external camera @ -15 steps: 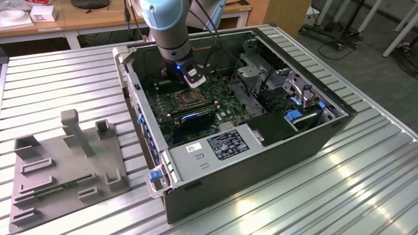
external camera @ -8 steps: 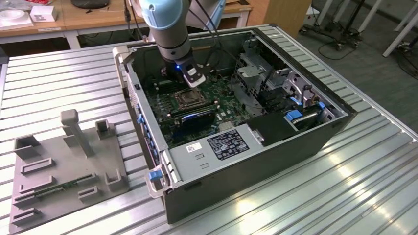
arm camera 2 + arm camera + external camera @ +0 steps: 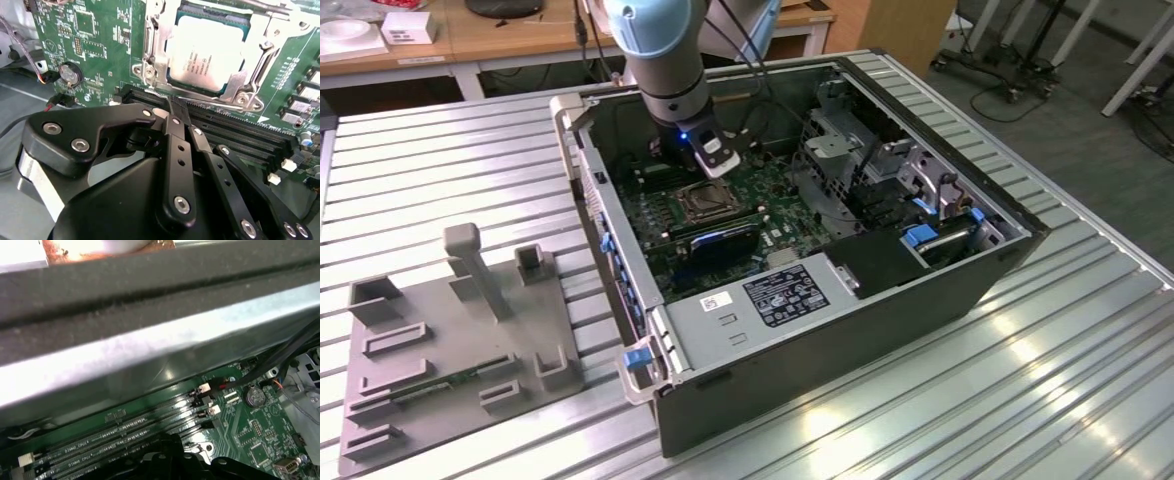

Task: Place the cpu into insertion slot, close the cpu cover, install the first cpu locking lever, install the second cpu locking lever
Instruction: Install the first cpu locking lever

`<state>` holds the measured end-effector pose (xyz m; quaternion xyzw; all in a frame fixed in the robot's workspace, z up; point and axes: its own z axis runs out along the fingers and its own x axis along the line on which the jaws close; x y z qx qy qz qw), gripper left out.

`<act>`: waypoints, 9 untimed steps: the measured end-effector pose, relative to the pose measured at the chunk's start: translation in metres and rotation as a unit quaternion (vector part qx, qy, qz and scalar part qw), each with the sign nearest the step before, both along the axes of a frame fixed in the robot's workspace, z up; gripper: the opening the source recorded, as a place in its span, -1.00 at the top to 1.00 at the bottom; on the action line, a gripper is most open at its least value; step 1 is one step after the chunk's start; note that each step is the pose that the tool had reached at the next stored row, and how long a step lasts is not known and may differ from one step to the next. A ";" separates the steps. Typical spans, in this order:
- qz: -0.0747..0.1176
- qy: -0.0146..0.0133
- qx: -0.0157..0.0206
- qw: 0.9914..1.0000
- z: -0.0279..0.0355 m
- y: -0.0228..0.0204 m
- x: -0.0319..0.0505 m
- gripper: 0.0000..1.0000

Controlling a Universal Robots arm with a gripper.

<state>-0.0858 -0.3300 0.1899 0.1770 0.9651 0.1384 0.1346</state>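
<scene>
The cpu [image 3: 207, 52] lies flat in the insertion slot [image 3: 704, 200] on the green motherboard [image 3: 100, 35]. The silvery cpu cover [image 3: 156, 60] is folded down around it, and the chip's top shows through the cut-out. A thin wire locking lever [image 3: 220, 103] runs along the socket edge beside the memory slots. My gripper [image 3: 176, 107] is shut. Its black fingertips are pressed together right at that lever, and I cannot tell if they pinch it. In the exterior view the gripper [image 3: 711, 172] hangs inside the case just over the socket's far edge.
The long black memory slots [image 3: 240, 135] [image 3: 115, 440] lie right beside the socket. The case wall [image 3: 150, 350] rises close by, and a coin battery [image 3: 70, 74] and red-black wires sit nearby. A drive cage [image 3: 854, 160] and a power supply [image 3: 774, 295] crowd the case. A grey fixture [image 3: 454, 340] stands on the table.
</scene>
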 end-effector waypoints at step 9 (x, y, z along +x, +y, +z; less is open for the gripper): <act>0.000 0.000 -0.008 1.000 -0.0001 0.0009 0.0000 0.79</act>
